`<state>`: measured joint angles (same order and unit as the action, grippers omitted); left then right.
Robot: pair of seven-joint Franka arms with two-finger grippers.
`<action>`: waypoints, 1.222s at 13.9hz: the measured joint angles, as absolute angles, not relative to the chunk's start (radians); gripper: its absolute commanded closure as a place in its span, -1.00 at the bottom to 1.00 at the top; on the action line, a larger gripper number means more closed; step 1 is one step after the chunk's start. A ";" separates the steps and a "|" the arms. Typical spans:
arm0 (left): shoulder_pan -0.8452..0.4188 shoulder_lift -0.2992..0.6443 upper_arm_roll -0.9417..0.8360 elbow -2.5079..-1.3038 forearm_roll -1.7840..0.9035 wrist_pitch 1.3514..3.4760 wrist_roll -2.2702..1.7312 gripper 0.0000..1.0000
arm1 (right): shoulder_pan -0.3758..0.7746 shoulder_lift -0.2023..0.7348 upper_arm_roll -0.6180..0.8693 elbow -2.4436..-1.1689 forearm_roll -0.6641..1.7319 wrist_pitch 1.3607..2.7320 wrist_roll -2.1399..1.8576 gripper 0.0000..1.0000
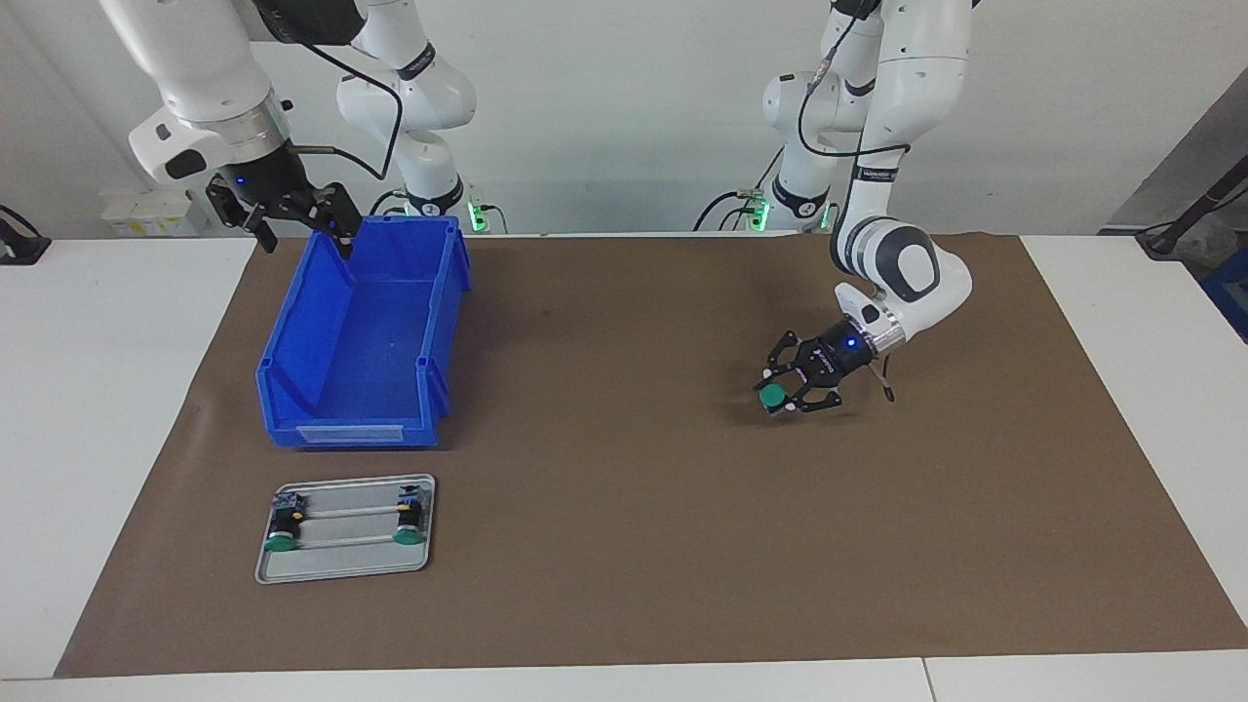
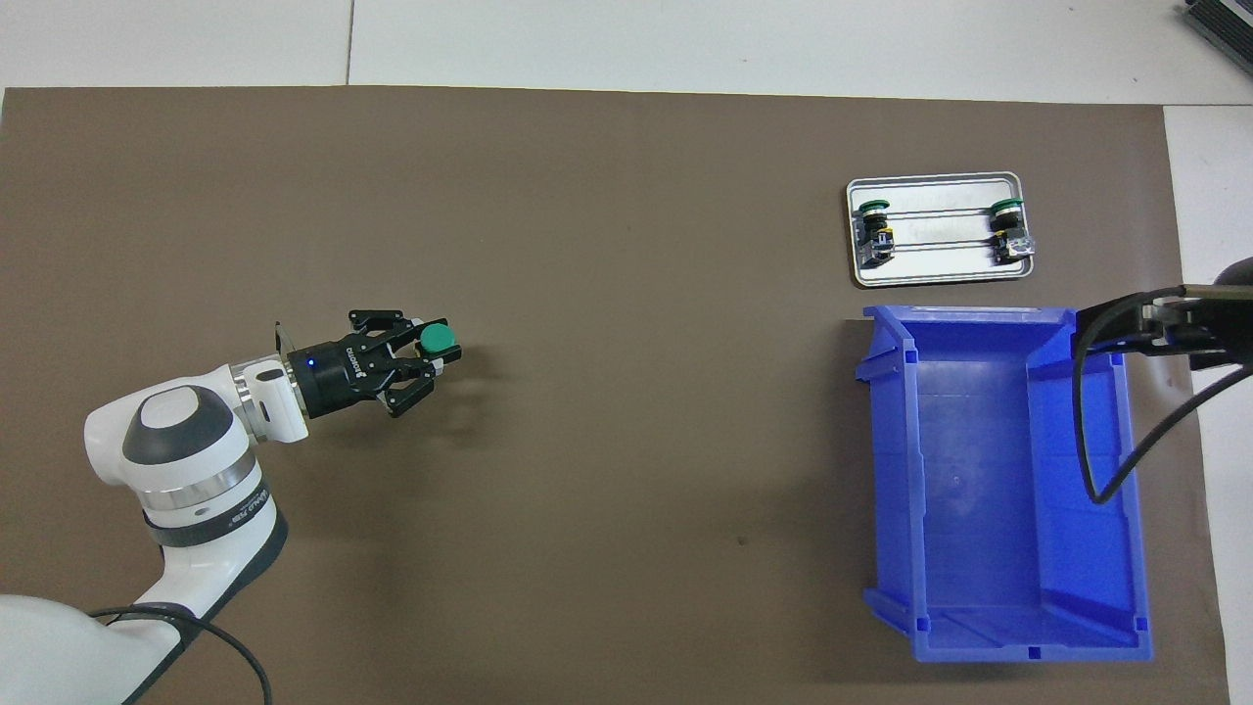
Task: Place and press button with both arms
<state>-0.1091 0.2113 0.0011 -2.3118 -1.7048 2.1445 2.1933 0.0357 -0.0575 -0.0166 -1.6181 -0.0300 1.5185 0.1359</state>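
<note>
A button with a green cap (image 1: 772, 395) sits between the fingers of my left gripper (image 1: 786, 390), low over the brown mat toward the left arm's end. The gripper looks shut on it. In the overhead view the same button (image 2: 437, 339) shows at the tip of the left gripper (image 2: 431, 354). My right gripper (image 1: 302, 224) hangs open and empty in the air over the rim of the blue bin (image 1: 361, 331). It enters the overhead view (image 2: 1101, 328) at the edge, over the bin's rim (image 2: 1126, 490).
A small metal tray (image 1: 341, 565) lies on the mat, farther from the robots than the bin, and also shows in the overhead view (image 2: 940, 266). Two more green-capped buttons (image 1: 283, 526) (image 1: 409, 522) lie on it. The brown mat (image 1: 624, 507) covers the table's middle.
</note>
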 measured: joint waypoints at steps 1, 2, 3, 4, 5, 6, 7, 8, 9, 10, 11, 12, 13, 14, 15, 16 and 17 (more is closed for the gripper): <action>-0.108 0.216 0.003 -2.327 -1.713 2.127 2.227 0.91 | 0.036 -0.057 -0.017 -1.618 -0.030 1.518 0.136 -1.00; -0.105 0.218 0.005 -2.342 -1.716 2.113 2.251 0.92 | 0.036 -0.057 -0.017 -1.618 -0.030 1.518 0.136 -1.00; -0.101 0.218 0.005 -2.355 -1.717 2.095 2.267 0.92 | 0.036 -0.057 -0.017 -1.618 -0.030 1.518 0.136 -1.00; -0.094 0.217 0.006 -2.366 -1.719 2.067 2.285 0.92 | 0.036 -0.057 -0.017 -1.618 -0.030 1.518 0.136 -1.00; -0.081 0.216 0.006 -2.376 -1.722 2.032 2.299 0.92 | 0.036 -0.057 -0.017 -1.618 -0.030 1.518 0.136 -1.00; -0.061 0.214 0.007 -2.385 -1.722 1.990 2.310 0.92 | 0.036 -0.057 -0.017 -1.618 -0.030 1.518 0.136 -1.00; -0.041 0.210 0.009 -2.394 -1.722 1.950 2.323 0.92 | 0.036 -0.057 -0.017 -1.618 -0.030 1.518 0.136 -1.00; -0.023 0.206 0.010 -2.401 -1.722 1.915 2.333 0.92 | 0.036 -0.057 -0.017 -1.618 -0.030 1.518 0.136 -1.00; -0.009 0.202 0.011 -2.407 -1.722 1.878 2.338 0.92 | 0.036 -0.057 -0.017 -1.618 -0.030 1.518 0.136 -1.00; 0.001 0.197 0.012 -2.413 -1.722 1.842 2.341 0.93 | 0.036 -0.057 -0.017 -1.618 -0.030 1.518 0.136 -1.00; 0.008 0.192 0.012 -2.419 -1.722 1.810 2.348 0.95 | 0.036 -0.057 -0.017 -1.618 -0.030 1.518 0.136 -1.00; 0.010 0.190 0.012 -2.422 -1.722 1.789 2.358 0.96 | 0.036 -0.058 -0.017 -1.618 -0.030 1.518 0.136 -1.00; 0.010 0.189 0.012 -2.423 -1.722 1.774 2.365 0.98 | 0.036 -0.058 -0.017 -1.618 -0.030 1.518 0.136 -1.00; 0.009 0.188 0.009 -2.423 -1.724 1.767 2.369 0.98 | 0.036 -0.057 -0.017 -1.618 -0.030 1.518 0.136 -1.00; 0.005 0.187 0.004 -2.421 -1.734 1.762 2.373 0.98 | 0.036 -0.058 -0.017 -1.618 -0.030 1.518 0.136 -1.00; -0.008 0.187 0.000 -2.417 -1.759 1.755 2.375 0.98 | 0.036 -0.058 -0.017 -1.618 -0.030 1.518 0.136 -1.00; -0.038 0.187 -0.002 -2.411 -1.792 1.754 2.377 0.97 | 0.036 -0.058 -0.017 -1.618 -0.030 1.518 0.136 -1.00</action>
<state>-0.0378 0.1873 -0.0024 -2.4110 -1.7916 1.7540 2.3768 0.0362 -0.0575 -0.0166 -1.6181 -0.0300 1.5185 0.1359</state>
